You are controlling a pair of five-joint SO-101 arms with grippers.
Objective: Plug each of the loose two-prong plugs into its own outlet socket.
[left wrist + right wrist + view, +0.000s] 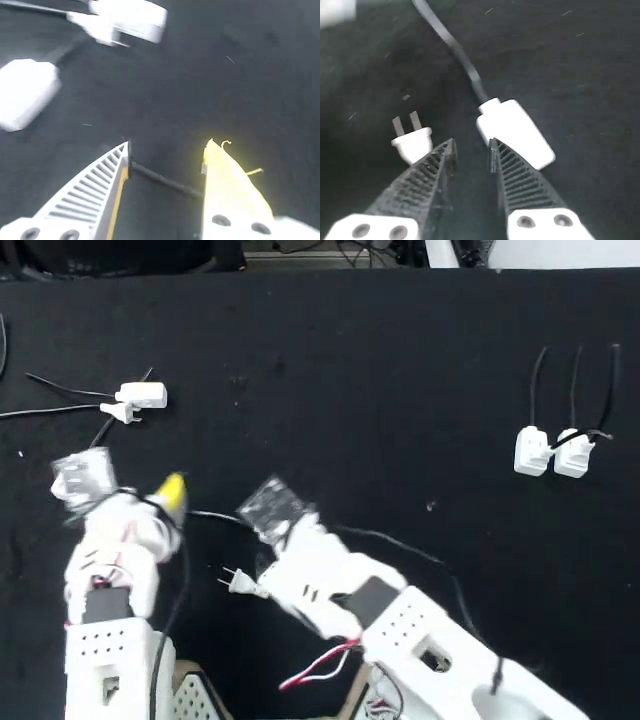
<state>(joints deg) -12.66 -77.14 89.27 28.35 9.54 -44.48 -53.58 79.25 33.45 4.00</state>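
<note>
Lying on black cloth [350,360], flat-pronged white plug [412,142], blocky white socket [517,135]

We are losing white block [26,92] to blur; frame edge is cutting it, so we are not telling what it is. Outlet [131,17] and small plug [95,27] beside it are smearing, frame edge clipping outlet. Loose plug [412,142] is sitting partly behind finger [435,170] of right gripper [471,146]. White patch [335,9] is blurring in corner, shapeless. Far pair of outlets [532,451] is showing too small in high view: we are not making out whether prongs are seated.
</note>
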